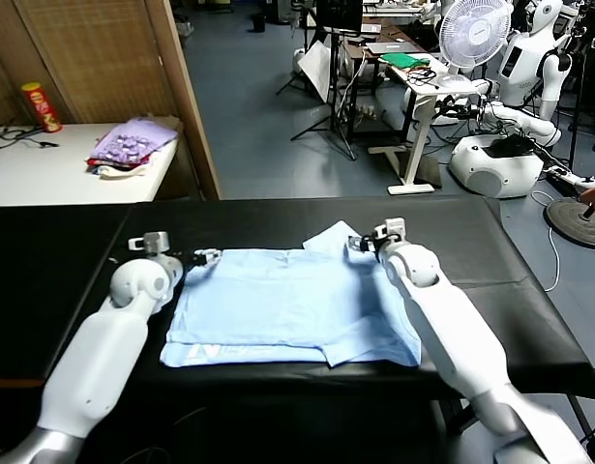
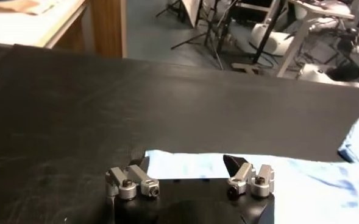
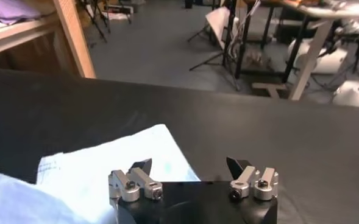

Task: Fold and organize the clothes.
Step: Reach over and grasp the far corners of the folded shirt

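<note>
Shirt count is one: a pale sky-blue short-sleeved T-shirt [image 1: 292, 304] of thin fabric lies spread on the black padded table [image 1: 65, 261], one sleeve flipped up at its far edge. Two grippers work it: the left gripper [image 1: 208, 257] at the shirt's far left corner, the right gripper [image 1: 363, 243] over the far right sleeve, both spread wide, grasping nothing. A purple patterned cloth heap [image 1: 133, 143] and a red can [image 1: 41, 106] sit on the white side table [image 1: 45, 179], seen whole only from the head.
</note>
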Robot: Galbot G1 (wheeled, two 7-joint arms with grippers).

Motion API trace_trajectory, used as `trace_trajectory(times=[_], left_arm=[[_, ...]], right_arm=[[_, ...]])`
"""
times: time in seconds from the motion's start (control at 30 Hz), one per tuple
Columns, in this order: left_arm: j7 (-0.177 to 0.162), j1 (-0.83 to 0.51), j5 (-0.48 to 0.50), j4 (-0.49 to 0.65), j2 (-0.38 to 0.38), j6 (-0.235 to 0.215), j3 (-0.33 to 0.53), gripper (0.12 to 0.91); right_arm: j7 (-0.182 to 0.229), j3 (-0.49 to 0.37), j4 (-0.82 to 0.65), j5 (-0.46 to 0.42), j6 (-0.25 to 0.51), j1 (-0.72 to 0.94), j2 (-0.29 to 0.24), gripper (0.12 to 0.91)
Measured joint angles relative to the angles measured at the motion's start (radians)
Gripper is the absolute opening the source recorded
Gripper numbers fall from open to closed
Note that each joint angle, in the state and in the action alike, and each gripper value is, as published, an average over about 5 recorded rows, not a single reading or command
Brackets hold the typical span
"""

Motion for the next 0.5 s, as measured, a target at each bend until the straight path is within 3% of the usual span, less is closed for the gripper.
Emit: trace_trajectory(times=[0.17, 0.4, 0.5], left_arm=[[0.015, -0.022, 0.011, 0.029, -0.003, 0.000, 0.016, 0.701], [0.034, -0.037, 0.037, 0.055, -0.005, -0.001, 0.029, 0.358], [0.044, -0.038, 0.052, 0.060, -0.005, -0.001, 0.031, 0.245]], right_arm=[[-0.011, -0.002, -0.026, -0.006, 0.003, 0.007, 0.010, 0.773], [-0.023, -0.002, -0.046, -0.014, 0.010, 0.009, 0.016, 0.645], [-0.031, 0.001, -0.053, -0.020, 0.013, 0.010, 0.021, 0.588]])
